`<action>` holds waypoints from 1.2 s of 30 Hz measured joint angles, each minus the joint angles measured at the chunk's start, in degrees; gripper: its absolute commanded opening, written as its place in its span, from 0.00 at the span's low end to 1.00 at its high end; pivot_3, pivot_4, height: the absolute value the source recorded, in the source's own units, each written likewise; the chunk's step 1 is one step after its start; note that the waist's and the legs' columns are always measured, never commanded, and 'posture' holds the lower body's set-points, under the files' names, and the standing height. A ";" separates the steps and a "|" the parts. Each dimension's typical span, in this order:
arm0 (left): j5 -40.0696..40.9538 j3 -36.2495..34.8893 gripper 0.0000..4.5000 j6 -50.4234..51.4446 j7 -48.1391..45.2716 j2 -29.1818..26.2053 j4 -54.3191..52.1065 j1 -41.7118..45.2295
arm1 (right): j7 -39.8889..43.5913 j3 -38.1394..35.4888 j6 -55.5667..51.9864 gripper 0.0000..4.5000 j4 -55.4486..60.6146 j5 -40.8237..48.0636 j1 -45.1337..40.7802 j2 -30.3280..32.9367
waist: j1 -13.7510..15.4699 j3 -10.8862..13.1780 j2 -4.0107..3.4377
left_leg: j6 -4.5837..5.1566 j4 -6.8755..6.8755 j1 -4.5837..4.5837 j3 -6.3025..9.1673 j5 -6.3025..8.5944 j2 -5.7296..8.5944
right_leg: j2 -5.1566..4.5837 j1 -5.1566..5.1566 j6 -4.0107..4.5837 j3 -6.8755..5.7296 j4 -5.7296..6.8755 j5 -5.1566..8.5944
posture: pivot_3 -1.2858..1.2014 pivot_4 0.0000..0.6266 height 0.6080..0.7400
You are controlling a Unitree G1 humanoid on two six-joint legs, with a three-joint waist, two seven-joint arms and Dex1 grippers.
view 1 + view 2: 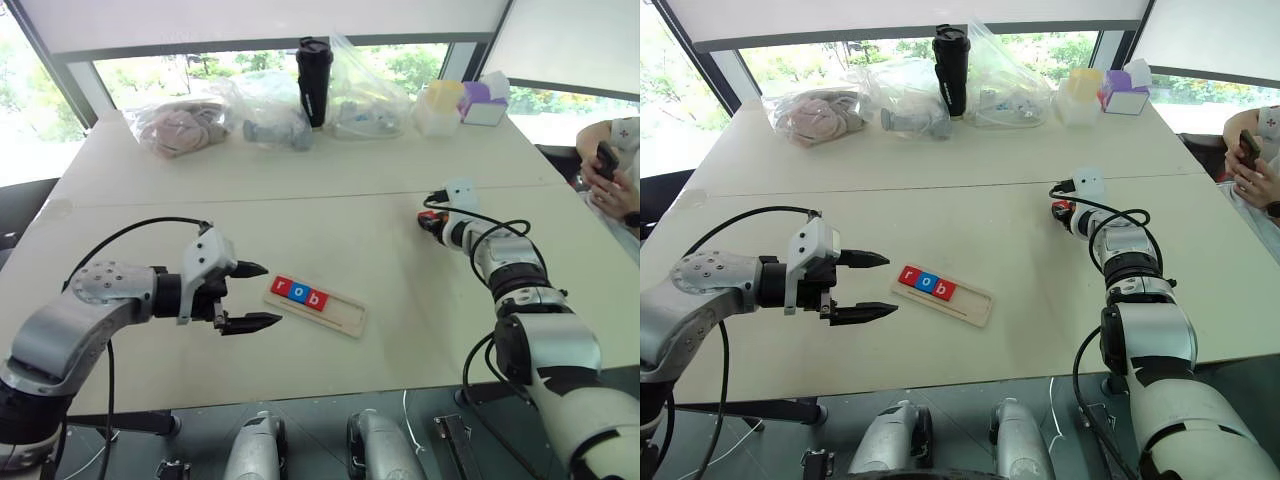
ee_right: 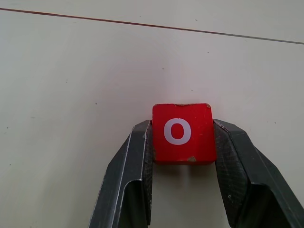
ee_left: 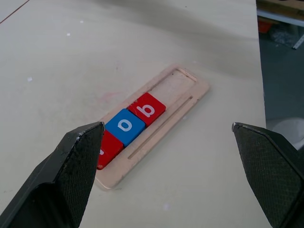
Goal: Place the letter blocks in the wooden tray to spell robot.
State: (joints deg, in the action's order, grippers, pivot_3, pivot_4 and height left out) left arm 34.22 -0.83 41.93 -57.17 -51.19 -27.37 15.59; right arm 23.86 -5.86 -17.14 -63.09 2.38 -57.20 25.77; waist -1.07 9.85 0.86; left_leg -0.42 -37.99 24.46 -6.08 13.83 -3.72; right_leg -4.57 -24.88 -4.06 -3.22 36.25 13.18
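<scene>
1. Where the right hand (image 2: 180, 142) reaches out over the counter (image 1: 330, 210), we see it clenched on a red "o" block (image 2: 182, 133), one finger pressed against each side of the tile.
2. We see the left hand (image 1: 250, 296) released, fingers spread wide, just beside the wooden tray's (image 1: 345, 314) near end.
3. We read three tiles in the tray: red "r" (image 1: 282, 287), blue "o" (image 1: 299, 293) and red "b" (image 1: 316, 299), side by side, touching.
4. We see the rest of the tray's groove (image 3: 168, 88) bare.
5. We see a black tumbler (image 1: 313, 80) and plastic bags (image 1: 270, 105) at the counter's far edge.
</scene>
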 measured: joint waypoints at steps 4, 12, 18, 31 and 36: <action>0.00 0.20 1.00 -0.07 -0.01 0.14 0.09 0.19 | 1.27 -0.02 -3.77 0.26 9.01 0.32 3.45 0.69 | 0.11 0.01 -0.02 | 0.00 0.02 0.02 0.01 0.00 -0.01 | 0.00 -0.02 -0.01 -0.01 0.00 0.00 | 0.52 0.24 1.00; -0.03 0.89 1.00 -2.40 -1.10 2.46 2.90 4.46 | -1.65 -9.80 -44.83 0.26 75.57 11.53 29.72 1.48 | 0.94 0.02 -0.12 | -0.01 0.07 0.01 0.09 0.01 -0.04 | 0.00 -0.02 -0.02 -0.07 0.00 0.09 | 0.52 0.24 1.00; -0.41 3.73 1.00 -3.97 -3.74 4.08 4.88 7.63 | -9.35 -12.97 -67.07 0.26 101.85 14.67 39.63 -11.86 | 0.32 -0.01 -0.13 | -0.02 0.02 -0.04 0.17 0.01 -0.08 | 0.02 -0.03 0.26 -0.08 0.02 0.05 | 0.52 0.24 1.00; -4.14 6.96 1.00 -7.01 -6.05 5.32 9.17 9.34 | -23.01 -7.79 -74.96 0.26 109.38 7.64 45.25 -24.54 | 0.25 -0.01 -0.15 | -0.01 0.07 0.06 0.15 0.01 -0.04 | -0.01 -0.15 0.26 -0.03 -0.05 0.05 | 0.52 0.24 1.00; -5.04 7.17 1.00 -7.44 -6.23 5.50 9.20 9.23 | -25.22 -3.77 -74.96 0.49 109.18 6.65 45.80 -25.17 | 0.13 -0.01 -0.14 | -0.01 0.07 0.06 0.16 0.01 -0.05 | -0.02 -0.16 0.26 -0.02 -0.06 0.06 | 0.52 0.24 1.00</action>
State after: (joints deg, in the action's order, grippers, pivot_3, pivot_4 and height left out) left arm 29.18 6.34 34.50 -63.40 -45.69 -18.17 24.82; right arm -1.37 -9.63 -92.10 46.09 9.04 -11.40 0.60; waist -0.94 9.84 0.71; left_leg -0.43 -37.92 24.52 -5.91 13.84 -3.77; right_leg -4.59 -25.04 -3.80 -3.25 36.20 13.24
